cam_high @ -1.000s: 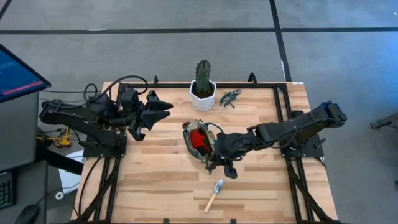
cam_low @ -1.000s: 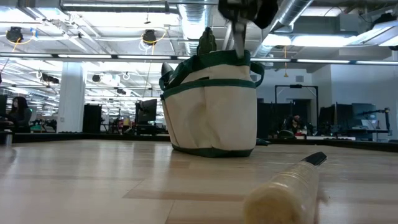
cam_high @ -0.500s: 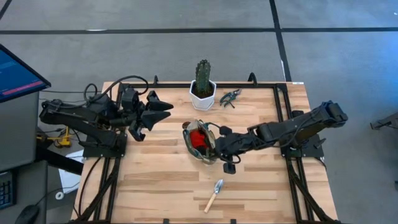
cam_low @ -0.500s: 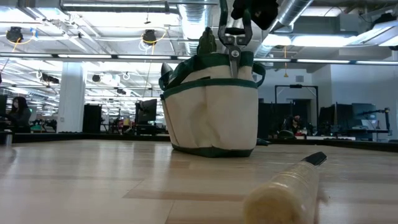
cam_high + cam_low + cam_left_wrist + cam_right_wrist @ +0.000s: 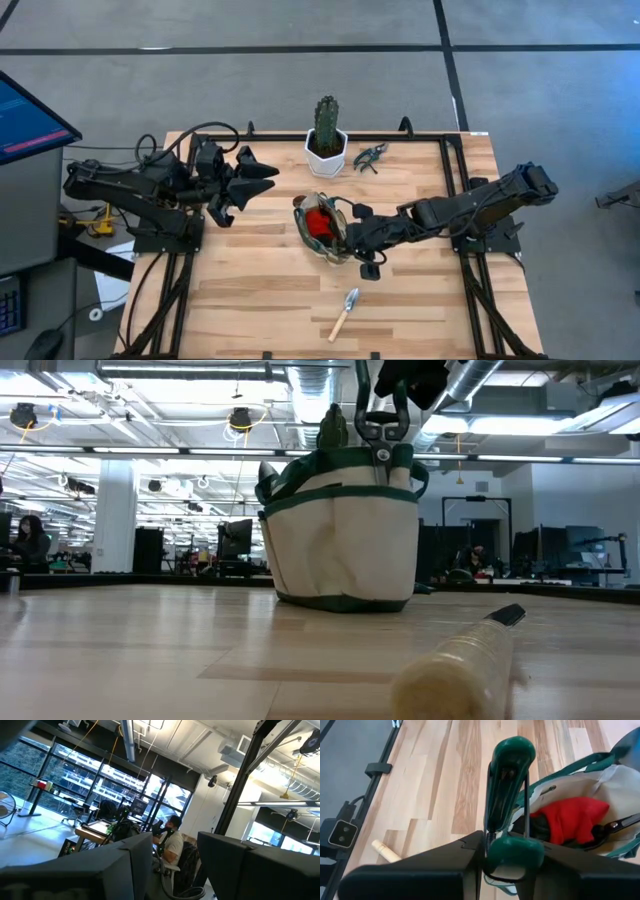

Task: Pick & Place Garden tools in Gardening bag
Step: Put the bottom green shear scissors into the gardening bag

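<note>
- high view: my right gripper [image 5: 352,237] sits at the right-hand rim of the gardening bag [image 5: 322,228], which stands near the middle of the table [image 5: 260,290].
- right wrist view: my right fingers are clamped on green-handled shears [image 5: 506,800], one handle pinched between the pads, the other handle poking forward past them.
- low view: the shears [image 5: 379,422] hang at the bag's top edge [image 5: 340,540], handles up, the working end dipping behind the green trim; i cannot tell how deep it goes.
- right wrist view: inside the bag [image 5: 570,815] lies a red piece [image 5: 570,820], with a dark tool beside it whose shape i cannot make out.
- high view: a wooden-handled trowel [image 5: 345,313] lies on the table in front of the bag, well apart from it.
- high view: a dark pair of pruning shears [image 5: 370,156] lies at the back of the table, just beside the cactus in its white pot [image 5: 326,140].
- high view: my left gripper [image 5: 262,172] waits over the table's back left part, away from the bag, fingers apart and holding nothing.
- left wrist view: my left fingers point out into the room, where a person [image 5: 172,845] sits at a desk.
</note>
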{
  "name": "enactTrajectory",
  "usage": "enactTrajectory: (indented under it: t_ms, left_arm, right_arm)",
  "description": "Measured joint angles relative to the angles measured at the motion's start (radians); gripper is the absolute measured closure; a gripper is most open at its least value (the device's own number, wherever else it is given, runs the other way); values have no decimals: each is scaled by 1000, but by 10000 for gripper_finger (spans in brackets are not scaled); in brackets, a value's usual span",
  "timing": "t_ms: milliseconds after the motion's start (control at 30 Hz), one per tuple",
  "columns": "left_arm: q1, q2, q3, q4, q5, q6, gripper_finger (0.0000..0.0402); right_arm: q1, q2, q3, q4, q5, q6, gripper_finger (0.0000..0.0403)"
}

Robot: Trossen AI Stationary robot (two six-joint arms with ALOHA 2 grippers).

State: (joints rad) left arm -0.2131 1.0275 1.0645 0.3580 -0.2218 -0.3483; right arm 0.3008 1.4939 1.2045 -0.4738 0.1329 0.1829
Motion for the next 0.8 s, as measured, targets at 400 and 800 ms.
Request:
enactTrajectory:
  t_ms: [400,800]
  left_arm:
    - [0,0,0,-1,-3,0,257]
    - [0,1,-1,-30,-3,0,257]
  right_arm:
    - [0,0,0,-9,4,-3,346]
    - [39,148,0,57,21,35,346]
